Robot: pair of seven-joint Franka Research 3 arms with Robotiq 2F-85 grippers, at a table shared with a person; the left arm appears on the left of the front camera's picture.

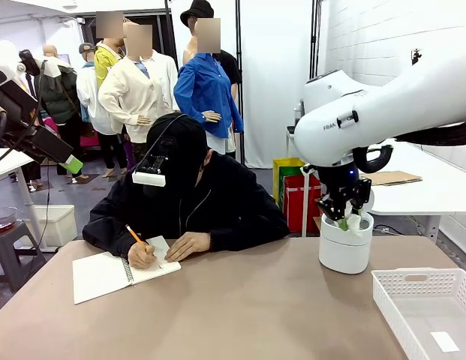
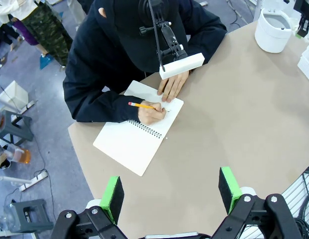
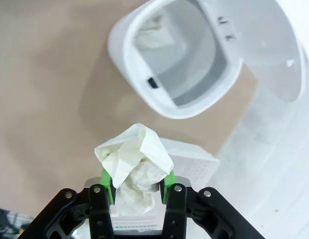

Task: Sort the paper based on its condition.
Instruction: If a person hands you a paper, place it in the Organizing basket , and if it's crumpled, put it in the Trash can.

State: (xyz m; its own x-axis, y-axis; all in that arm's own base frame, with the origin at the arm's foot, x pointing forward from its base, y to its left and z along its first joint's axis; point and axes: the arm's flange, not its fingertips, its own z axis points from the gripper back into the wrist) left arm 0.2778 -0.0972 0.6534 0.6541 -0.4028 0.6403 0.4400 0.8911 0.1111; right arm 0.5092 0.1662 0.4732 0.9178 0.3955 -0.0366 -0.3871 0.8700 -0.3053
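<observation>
Spanning the front view, a tan table (image 1: 240, 307) is recorded below both grippers. A person in black (image 1: 210, 202) is seated at its far side, well apart from the right gripper (image 1: 345, 219) and straight ahead of the left gripper (image 2: 170, 193) in the left wrist view. The right arm (image 1: 383, 112) is bent downward over a white bin (image 1: 345, 251).

A white perforated basket (image 1: 401, 300) is set near the right gripper, lower and toward the robot's side. A flat white slip (image 1: 445, 341) is noted on its floor. The bin is placed just under the right gripper in the front view, with its lid (image 3: 273, 50) swung open. In the right wrist view its mouth is seen beyond the fingertips.

An open spiral notebook (image 2: 132, 144) is laid beyond the left gripper's fingertips, and both of the person's hands are rested on it.

The left gripper is held above the table with its jaws spread wide and nothing between the pads. The right gripper's jaws are drawn narrow and clamped on the paper (image 3: 133, 155). The paper is a white crumpled wad that bulges out past the green pads (image 3: 107, 184), and it is held off the table near the bin's rim.

A yellow pencil (image 2: 140, 105) is gripped in the person's writing hand (image 2: 152, 113), far ahead of the left gripper.
</observation>
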